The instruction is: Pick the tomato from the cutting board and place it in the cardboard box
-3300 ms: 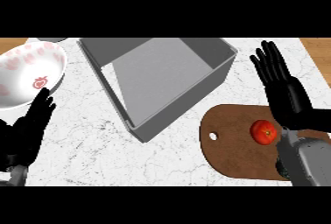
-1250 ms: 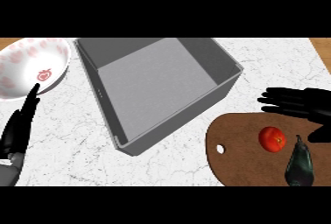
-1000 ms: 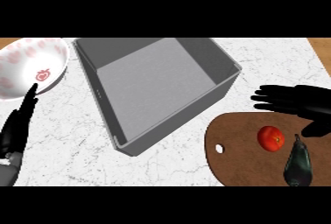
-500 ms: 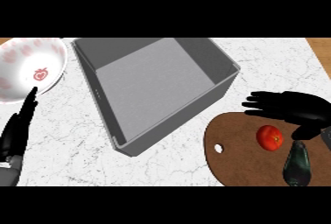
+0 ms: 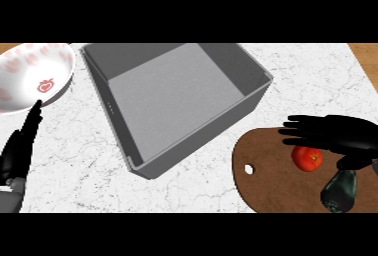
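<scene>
Head view: tomato (image 5: 307, 158) on the brown cutting board (image 5: 277, 185), directly beneath the right hand (image 5: 334, 134), fingers spread and uncurled, gripping nothing, thumb beside the fruit; roundish, so no long axis to align with. Grey cardboard box (image 5: 177, 102) up and to the left; left hand (image 5: 21, 145) far off, straight-fingered near the bowl (image 5: 33, 75). No readable writing anywhere.

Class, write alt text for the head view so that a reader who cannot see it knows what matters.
The robot's black right hand hovers open over a small red tomato on a round brown wooden cutting board. To the left stands an open grey box, then a white bowl with red prints; the left hand rests by the edge.
</scene>
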Available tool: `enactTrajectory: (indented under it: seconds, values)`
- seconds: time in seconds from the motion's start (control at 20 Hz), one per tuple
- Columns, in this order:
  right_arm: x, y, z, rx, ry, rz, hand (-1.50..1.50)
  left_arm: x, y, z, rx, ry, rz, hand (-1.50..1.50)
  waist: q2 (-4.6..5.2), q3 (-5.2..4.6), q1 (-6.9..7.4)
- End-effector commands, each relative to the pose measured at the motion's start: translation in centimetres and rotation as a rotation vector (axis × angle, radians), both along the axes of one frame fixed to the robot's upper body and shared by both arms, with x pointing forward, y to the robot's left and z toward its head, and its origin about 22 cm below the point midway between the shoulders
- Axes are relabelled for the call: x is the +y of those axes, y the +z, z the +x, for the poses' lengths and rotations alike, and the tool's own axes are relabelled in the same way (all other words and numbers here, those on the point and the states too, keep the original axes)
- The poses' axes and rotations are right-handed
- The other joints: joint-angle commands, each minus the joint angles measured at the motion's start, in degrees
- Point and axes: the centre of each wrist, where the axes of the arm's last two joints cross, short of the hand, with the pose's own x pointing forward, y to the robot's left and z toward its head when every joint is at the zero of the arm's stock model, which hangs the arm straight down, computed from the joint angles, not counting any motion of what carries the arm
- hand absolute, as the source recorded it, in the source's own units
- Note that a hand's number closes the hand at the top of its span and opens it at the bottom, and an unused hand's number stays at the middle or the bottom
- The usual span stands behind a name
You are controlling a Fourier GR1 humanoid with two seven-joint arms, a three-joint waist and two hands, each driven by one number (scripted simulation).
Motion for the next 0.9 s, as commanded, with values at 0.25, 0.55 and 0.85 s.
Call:
enactTrajectory:
  seconds: [0.25, 0.55, 0.85]
  values:
    - [2.2, 0.7, -1.4, -0.004, 0.069, -0.056, -1.50, -0.1, 0.7, 0.1, 0.004, 0.005, 0.011, 0.00, -0.04, -0.01, 0.13]
    - [3.4, -3.3, -2.8, -0.002, -0.010, -0.093, -1.50, -0.6, -0.9, -1.0, -0.014, 0.016, -0.002, 0.00, 0.00, -0.01, 0.22]
    - [4.3, -3.8, -1.8, -0.125, 0.012, 0.035, 1.50, -0.1, -0.9, -0.7, 0.008, -0.010, -0.004, 0.00, 0.05, 0.01, 0.15]
